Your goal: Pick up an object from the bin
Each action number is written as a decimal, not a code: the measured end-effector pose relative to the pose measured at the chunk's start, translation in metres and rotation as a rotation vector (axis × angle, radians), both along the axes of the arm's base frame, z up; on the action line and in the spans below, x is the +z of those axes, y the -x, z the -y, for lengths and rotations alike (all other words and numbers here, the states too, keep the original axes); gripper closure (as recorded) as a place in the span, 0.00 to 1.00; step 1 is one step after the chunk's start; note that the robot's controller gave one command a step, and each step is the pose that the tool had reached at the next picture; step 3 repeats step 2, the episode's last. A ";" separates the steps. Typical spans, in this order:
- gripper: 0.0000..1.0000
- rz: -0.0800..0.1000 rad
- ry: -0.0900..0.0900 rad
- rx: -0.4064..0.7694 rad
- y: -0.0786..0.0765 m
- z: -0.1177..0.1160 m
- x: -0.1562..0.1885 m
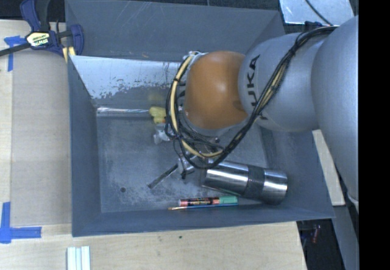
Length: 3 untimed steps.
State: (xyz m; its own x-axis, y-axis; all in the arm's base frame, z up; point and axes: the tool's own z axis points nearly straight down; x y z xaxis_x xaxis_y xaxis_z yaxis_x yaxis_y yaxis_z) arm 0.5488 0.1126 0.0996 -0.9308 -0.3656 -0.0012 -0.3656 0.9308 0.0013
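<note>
**A:** The jaws: open or closed?

**B:** I cannot tell. They sit low over the middle of the grey metal bin (85,159), hidden beneath the arm's orange domed cover (210,89) and its cables.

**A:** What lies nearest?

**B:** Largest is the shiny silver metal cylinder (247,182), just beside them toward the front wall. Then comes the slim orange-and-green pen (204,202) along the front edge, a thin dark stick (159,178) close by, and a small yellow piece (158,115) at the back wall.

**A:** Which step?

**B:** The reach-down, I'd judge; nothing is visibly gripped. Next they must close on one thing, then lift clear of the walls.
</note>
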 end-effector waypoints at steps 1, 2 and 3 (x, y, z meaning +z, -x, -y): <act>0.00 0.015 0.000 -0.055 -0.006 0.004 -0.029; 1.00 0.009 -0.002 -0.018 0.000 0.017 -0.027; 1.00 0.009 -0.002 -0.018 0.000 0.017 -0.027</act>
